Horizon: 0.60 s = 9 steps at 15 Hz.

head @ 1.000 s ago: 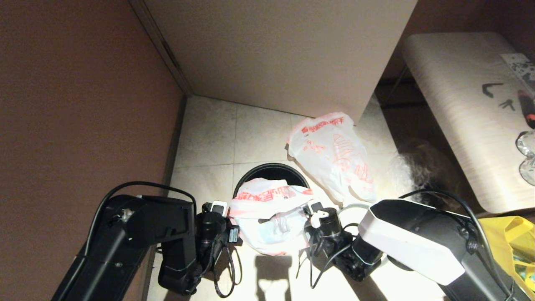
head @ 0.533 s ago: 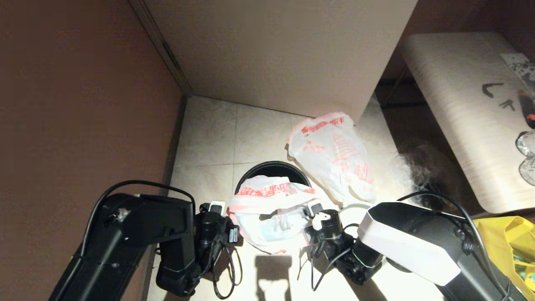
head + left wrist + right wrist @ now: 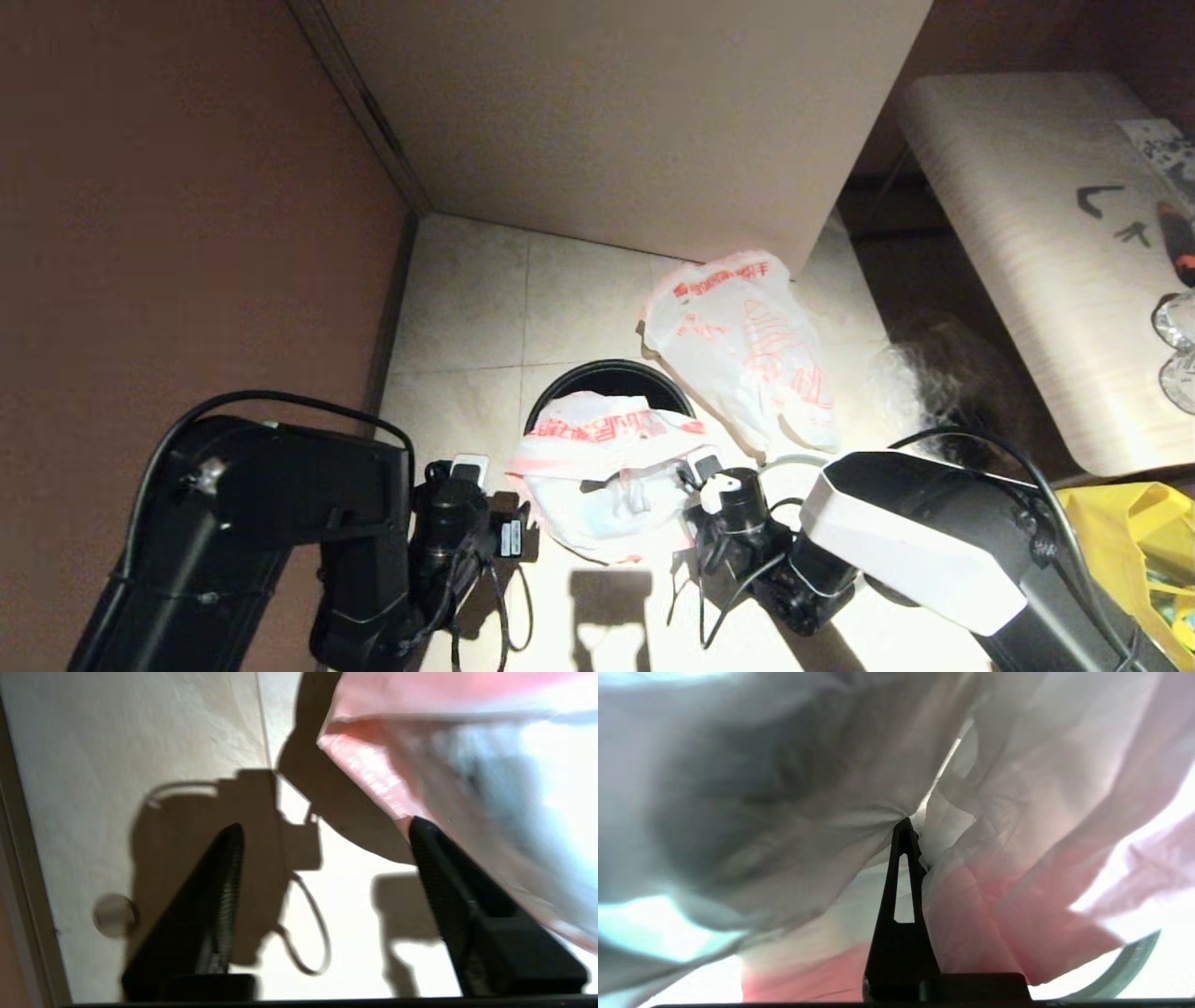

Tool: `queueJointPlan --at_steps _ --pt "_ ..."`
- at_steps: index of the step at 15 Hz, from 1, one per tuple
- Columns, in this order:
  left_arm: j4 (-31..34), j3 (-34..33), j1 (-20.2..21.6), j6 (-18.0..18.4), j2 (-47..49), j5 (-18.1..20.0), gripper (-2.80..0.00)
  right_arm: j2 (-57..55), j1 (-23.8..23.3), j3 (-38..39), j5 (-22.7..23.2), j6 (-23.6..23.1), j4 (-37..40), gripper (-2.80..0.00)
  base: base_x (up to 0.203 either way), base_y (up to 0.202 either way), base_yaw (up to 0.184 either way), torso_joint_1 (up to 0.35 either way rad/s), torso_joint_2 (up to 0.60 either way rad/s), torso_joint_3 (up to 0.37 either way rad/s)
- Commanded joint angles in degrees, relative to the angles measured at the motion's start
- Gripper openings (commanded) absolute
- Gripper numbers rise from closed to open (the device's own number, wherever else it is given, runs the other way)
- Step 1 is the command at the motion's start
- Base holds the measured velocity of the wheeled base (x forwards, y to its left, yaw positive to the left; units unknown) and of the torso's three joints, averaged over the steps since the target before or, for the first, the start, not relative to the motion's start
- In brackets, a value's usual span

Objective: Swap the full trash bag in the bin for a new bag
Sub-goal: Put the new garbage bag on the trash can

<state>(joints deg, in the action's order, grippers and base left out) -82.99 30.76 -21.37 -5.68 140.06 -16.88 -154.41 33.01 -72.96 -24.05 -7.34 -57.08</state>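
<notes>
I see pale floor tiles (image 3: 467,299) in a corner. My right gripper (image 3: 903,833) pinches the full trash bag (image 3: 607,476); my left gripper (image 3: 327,830) gapes beside it.

Bare pale floor tiles (image 3: 467,308) lie open left of the round black bin (image 3: 611,378); a limp white-and-red plastic bag (image 3: 607,467) drapes over its mouth.

thin crinkled plastic bag (image 3: 597,476), matt floor tiles (image 3: 467,299)
</notes>
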Motion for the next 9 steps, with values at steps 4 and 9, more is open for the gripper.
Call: queueJointPlan --at_steps 4,9 --pt "2.7 -5.1 -3.0 -8.4 -7.7 3.3 0.0 -0.4 -0.1 -2.0 0.0 -1.2 -0.2 -2.8 0.0 0.0 0.0 0.0 0.0 0.0" --pt "15.2 -0.7 -3.6 -15.9 -14.9 7.9 0.0 0.0 -0.1 -1.9 0.0 -1.1 -0.1 -2.8 0.0 0.0 0.0 0.0 0.0 0.0"
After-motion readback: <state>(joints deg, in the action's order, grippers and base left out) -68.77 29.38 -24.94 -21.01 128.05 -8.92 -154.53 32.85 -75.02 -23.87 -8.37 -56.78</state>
